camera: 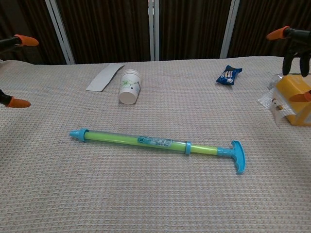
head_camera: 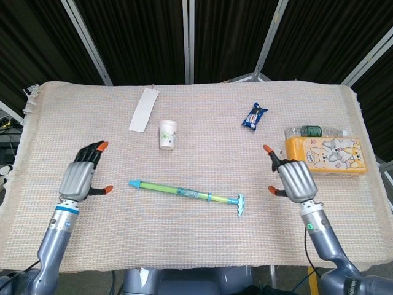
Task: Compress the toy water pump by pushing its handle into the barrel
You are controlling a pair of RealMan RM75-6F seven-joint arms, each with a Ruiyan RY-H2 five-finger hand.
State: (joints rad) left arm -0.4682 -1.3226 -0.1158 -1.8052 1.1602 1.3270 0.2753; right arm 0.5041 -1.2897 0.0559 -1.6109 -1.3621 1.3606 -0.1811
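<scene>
A woven beige cloth covers the counter from edge to edge. Toward the right rim sits an orange box printed with cartoon rabbits, a bottle lying just behind it. The toy water pump lies flat near the front middle, slightly slanted, its pointed nozzle to the left and its blue T-handle to the right, with some of the rod showing outside the green barrel. Well off to either side, the left hand and the right hand hover with fingers spread, holding nothing. Behind the pump a small paper cup rests, a white paper strip beyond it, and a blue snack packet further right.
</scene>
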